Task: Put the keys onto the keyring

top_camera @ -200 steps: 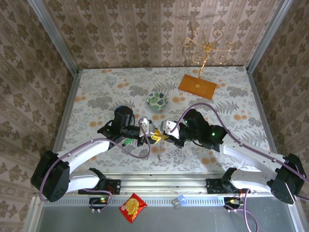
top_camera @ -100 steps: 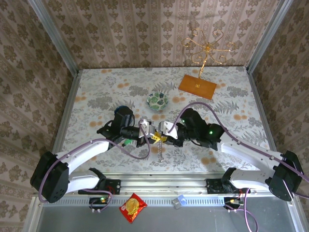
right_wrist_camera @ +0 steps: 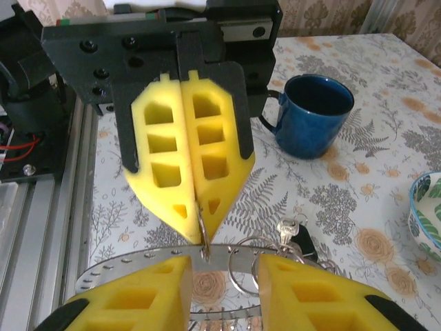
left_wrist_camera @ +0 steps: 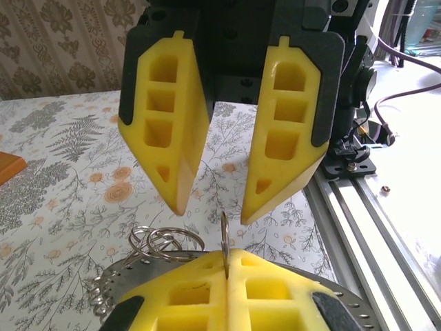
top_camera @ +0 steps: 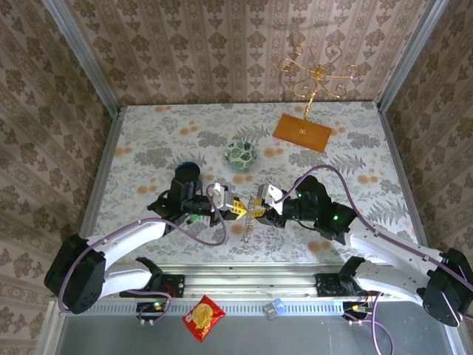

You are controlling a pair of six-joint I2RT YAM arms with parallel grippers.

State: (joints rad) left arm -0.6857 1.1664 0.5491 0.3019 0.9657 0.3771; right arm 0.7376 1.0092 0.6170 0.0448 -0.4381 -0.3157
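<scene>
My left gripper (top_camera: 235,208) (left_wrist_camera: 227,256) is shut on a small thin split ring (left_wrist_camera: 224,233), held edge-on above the table. That split ring hooks into a hole of the keyring (right_wrist_camera: 131,267), a large flat grey band with holes along its rim. Several more split rings (left_wrist_camera: 164,243) hang from the band. A key with a silver blade and black head (right_wrist_camera: 295,233) lies beside it. The green-headed key is hidden. My right gripper (top_camera: 260,210) (right_wrist_camera: 222,267) faces the left one, open, its fingers either side of the keyring without touching it.
A blue mug (top_camera: 188,171) (right_wrist_camera: 313,114) stands behind the left gripper and a green-patterned bowl (top_camera: 241,154) farther back. An orange board (top_camera: 302,132) with a gold stand (top_camera: 316,74) sits at the back right. The keyring (top_camera: 246,229) dangles below the grippers.
The right arm has shifted only slightly. The left gripper shifted slightly forward, now holding its ring.
</scene>
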